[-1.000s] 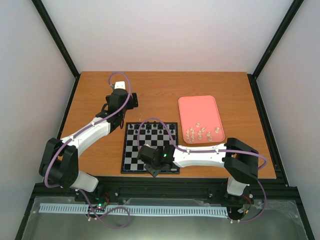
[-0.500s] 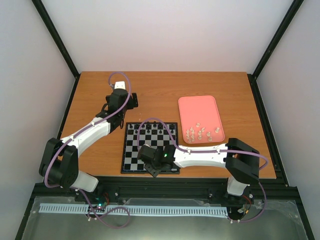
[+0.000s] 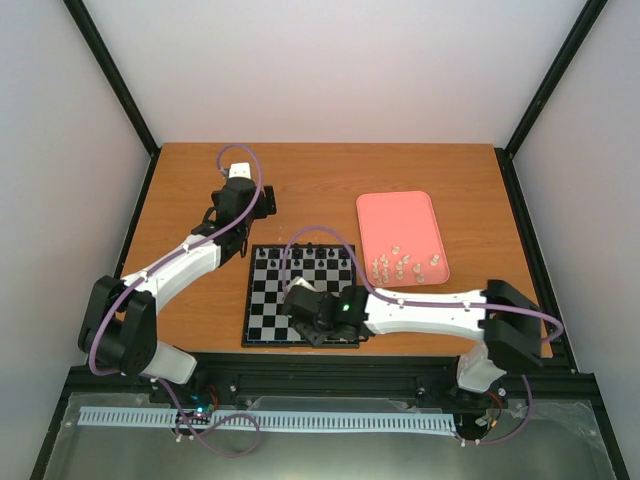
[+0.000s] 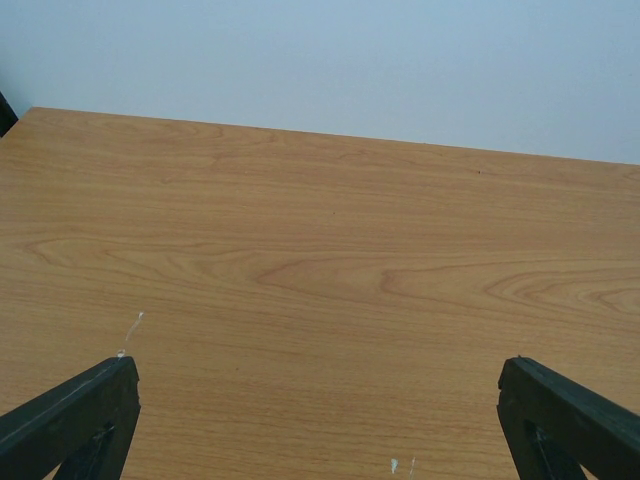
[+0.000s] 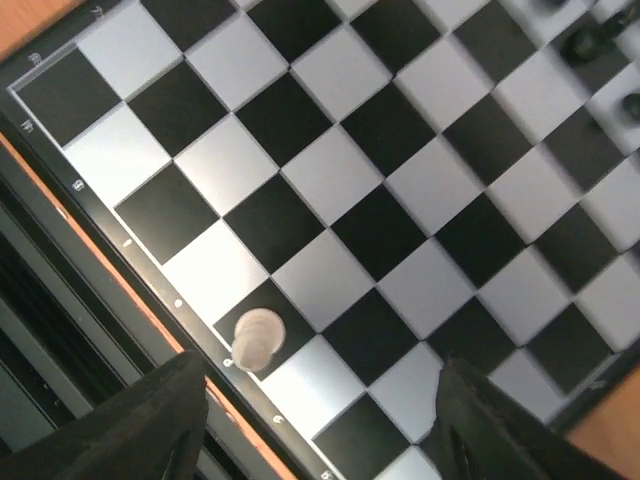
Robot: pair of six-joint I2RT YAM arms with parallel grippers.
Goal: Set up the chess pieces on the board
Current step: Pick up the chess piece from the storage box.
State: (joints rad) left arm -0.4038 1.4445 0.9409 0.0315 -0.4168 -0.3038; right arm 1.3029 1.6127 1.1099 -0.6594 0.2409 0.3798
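Right gripper [image 5: 320, 365] parted, chess piece [image 5: 257, 337] on the board below

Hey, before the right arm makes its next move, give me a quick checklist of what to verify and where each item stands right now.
1. Right claw free of the white chess piece: ok, fingers spread, neither touching it.
2. Piece standing on the board: ok, it looks upright on a black square in the near edge row.
3. Correct square for that piece: cannot tell, its type is unclear from above.
4. White pieces left to fetch: ok, a cluster sits in the pink tray.
5. Left claw out of the way: ok, open over bare table.
6. Black pieces clear of the right arm: ok, they are on the far rows.
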